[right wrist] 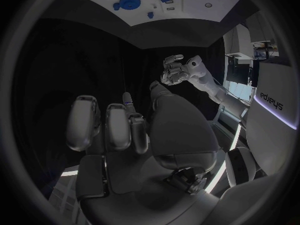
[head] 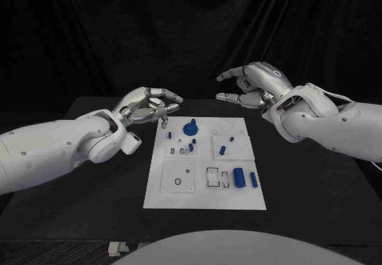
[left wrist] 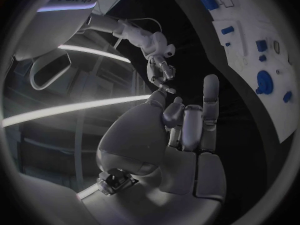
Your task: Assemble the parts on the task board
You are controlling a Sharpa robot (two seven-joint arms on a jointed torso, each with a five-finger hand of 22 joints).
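My left hand [head: 151, 105] hovers over board [head: 159, 199] far-left corner, fingers curled, holding nothing. Right hand [head: 253, 84] raised beyond far edge, fingers half-curled, empty. Blue parts [head: 191, 129] lie on board.

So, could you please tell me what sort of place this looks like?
Probably a robotics lab test bench: a black table before a dark curtain, a white task board with small blue parts, and both hands empty.

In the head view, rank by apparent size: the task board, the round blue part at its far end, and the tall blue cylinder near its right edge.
1. task board
2. tall blue cylinder
3. round blue part, slightly wider but shorter, so the two blue parts are close
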